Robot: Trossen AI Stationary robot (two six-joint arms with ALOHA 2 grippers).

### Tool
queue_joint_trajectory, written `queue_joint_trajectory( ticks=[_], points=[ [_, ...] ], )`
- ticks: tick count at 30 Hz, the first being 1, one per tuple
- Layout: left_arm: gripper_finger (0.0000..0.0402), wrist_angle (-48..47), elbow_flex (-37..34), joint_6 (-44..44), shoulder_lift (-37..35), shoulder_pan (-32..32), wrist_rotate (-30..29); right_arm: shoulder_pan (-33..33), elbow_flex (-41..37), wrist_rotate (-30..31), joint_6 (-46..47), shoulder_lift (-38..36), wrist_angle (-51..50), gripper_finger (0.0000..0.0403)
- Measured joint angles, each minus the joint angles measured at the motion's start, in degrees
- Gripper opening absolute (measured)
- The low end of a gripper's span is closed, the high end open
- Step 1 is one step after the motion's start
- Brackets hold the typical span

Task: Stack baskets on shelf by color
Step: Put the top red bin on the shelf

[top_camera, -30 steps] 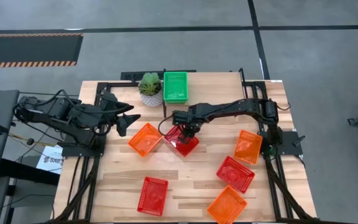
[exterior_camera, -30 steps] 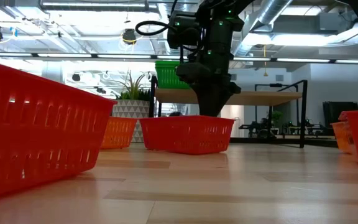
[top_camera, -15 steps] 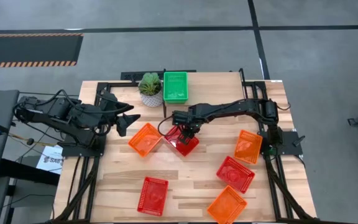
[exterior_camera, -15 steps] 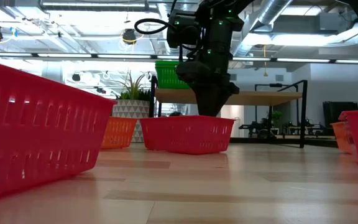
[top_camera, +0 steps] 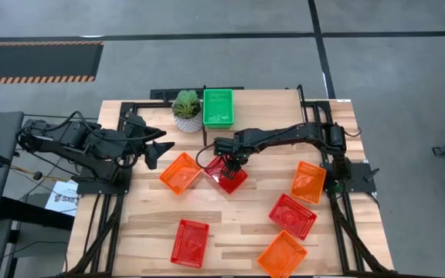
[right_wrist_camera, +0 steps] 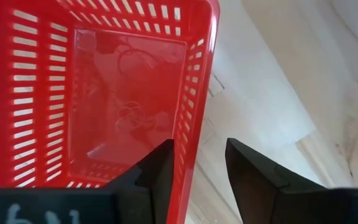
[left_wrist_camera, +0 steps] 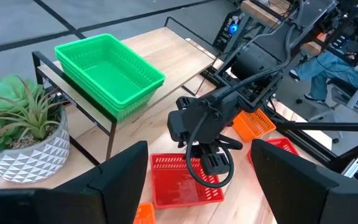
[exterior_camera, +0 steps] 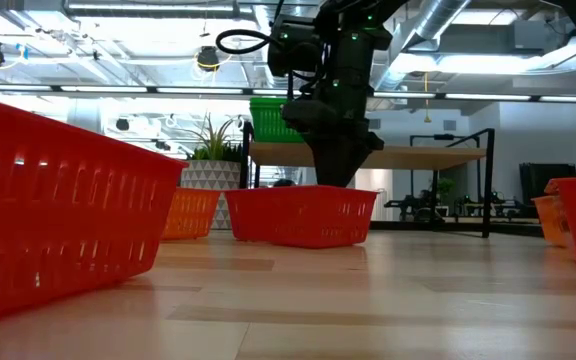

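The right gripper (top_camera: pixel 233 163) straddles the long wall of a red basket (top_camera: pixel 227 175) just before the shelf (exterior_camera: pixel 408 155), fingers parted. Light, stiff mesh plastic; pinching that rim should suffice.

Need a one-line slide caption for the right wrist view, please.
Right gripper open, its fingers straddling the rim of a red basket resting on the wooden table.

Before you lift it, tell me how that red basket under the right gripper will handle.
Probably light: the red basket is thin plastic mesh and looks empty. Its wall may flex, since the right gripper straddles only one rim. Held by that one edge, it would likely hang tilted. The left gripper waits apart.
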Motion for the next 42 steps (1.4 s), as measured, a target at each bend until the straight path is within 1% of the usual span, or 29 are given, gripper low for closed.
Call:
queue_joint_trajectory(
  ticks=[3, 13, 20, 28, 33, 39, 42],
  points=[
    [0.0274, 0.0, 0.0, 0.0, 0.0, 0.0, 0.0, 0.0, 0.0, 1.0, 0.0, 0.0, 0.0, 0.0165],
    [0.0274, 0.0, 0.0, 0.0, 0.0, 0.0, 0.0, 0.3, 0.0, 1.0, 0.5, 0.0, -1.0, 0.0163],
    [0.0274, 0.0, 0.0, 0.0, 0.0, 0.0, 0.0, 2.4, 0.0, 1.1, 1.9, -0.1, -2.4, 0.0164],
    [0.0274, 0.0, 0.0, 0.0, 0.0, 0.0, 0.0, 4.6, 0.0, 2.5, -2.6, -0.2, -6.5, 0.0165],
    [0.0274, 0.0, 0.0, 0.0, 0.0, 0.0, 0.0, 4.3, 0.0, 1.0, -3.5, -0.1, -6.6, 0.0164],
    [0.0274, 0.0, 0.0, 0.0, 0.0, 0.0, 0.0, 5.6, 0.0, 1.0, -5.1, -0.1, -6.8, 0.0164],
    [0.0274, 0.0, 0.0, 0.7, 0.0, 0.0, 0.0, 4.5, 0.0, 1.0, -5.0, -0.1, -5.9, 0.0164]
  ],
)
